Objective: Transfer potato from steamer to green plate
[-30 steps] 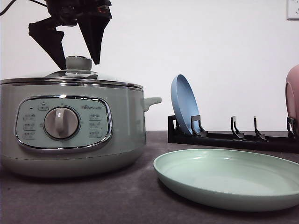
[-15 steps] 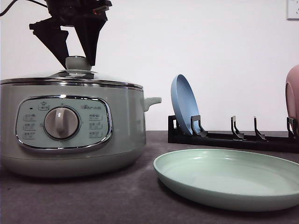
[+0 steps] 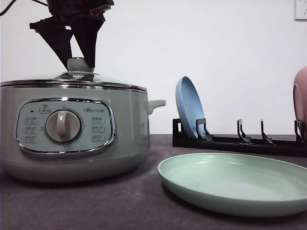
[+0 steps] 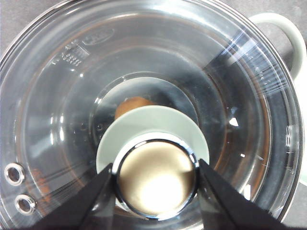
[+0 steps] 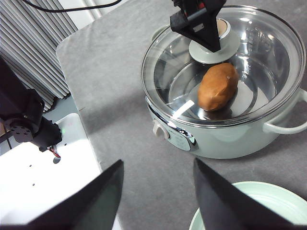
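The steamer (image 3: 72,129) stands at the left with its glass lid (image 4: 240,96) on. Under the glass lies the potato (image 5: 218,86), orange-brown, also glimpsed past the knob as the potato (image 4: 132,104). My left gripper (image 3: 79,66) comes down from above, its black fingers (image 4: 96,196) pressed against both sides of the lid knob (image 4: 156,177). It is shut on the knob. The green plate (image 3: 230,182) lies flat to the steamer's right, bare. My right gripper (image 5: 158,162) hovers open and high over the table in front of the steamer, holding nothing.
A black dish rack (image 3: 240,141) stands behind the green plate, with a blue plate (image 3: 189,108) upright in it and a pink plate (image 3: 301,100) at the right edge. The steamer's side handle (image 3: 156,104) sticks out toward the rack.
The left gripper's fingers have closed in from a wide spread until they touch the lid knob. The lid, steamer and plates have not moved.
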Motion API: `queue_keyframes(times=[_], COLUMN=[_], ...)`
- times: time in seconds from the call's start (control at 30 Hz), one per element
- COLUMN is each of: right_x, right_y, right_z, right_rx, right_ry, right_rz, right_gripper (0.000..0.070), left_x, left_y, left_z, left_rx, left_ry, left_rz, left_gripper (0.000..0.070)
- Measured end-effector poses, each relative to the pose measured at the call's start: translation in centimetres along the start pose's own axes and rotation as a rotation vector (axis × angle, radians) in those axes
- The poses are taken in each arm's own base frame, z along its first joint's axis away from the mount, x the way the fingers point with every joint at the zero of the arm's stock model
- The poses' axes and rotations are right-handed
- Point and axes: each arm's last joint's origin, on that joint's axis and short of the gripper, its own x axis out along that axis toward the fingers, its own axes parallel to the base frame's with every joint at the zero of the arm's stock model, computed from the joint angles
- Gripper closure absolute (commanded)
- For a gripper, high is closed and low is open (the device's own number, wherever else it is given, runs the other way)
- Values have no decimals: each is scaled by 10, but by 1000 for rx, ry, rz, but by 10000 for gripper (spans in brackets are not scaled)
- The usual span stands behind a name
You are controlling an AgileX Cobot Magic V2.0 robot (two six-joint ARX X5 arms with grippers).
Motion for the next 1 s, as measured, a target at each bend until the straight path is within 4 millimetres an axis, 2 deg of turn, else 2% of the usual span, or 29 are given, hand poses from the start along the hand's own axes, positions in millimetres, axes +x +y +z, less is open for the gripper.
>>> queue_keyframes(times=[0.33,0.43,0.67,1.0], right_x=[0,0,0,0], right_y=[0,0,0,-1], right_z=[0,0,0,0], right_rx=[-1,-1,0,14], right_ry=[-1,-1,-1,-5], right_rz=[-17,-17,-17,-30], right_gripper=[413,413,413,411], left_x=[-8,-24,-79,-109], left_y=[4,7,26,71], left_z=[1,-1,-20,-46], left_rx=[-16,-25,-83,-241], left_ry=[-24,-73,-227,-269], left_rz=[0,7,49,160], left_gripper=[699,699,699,699])
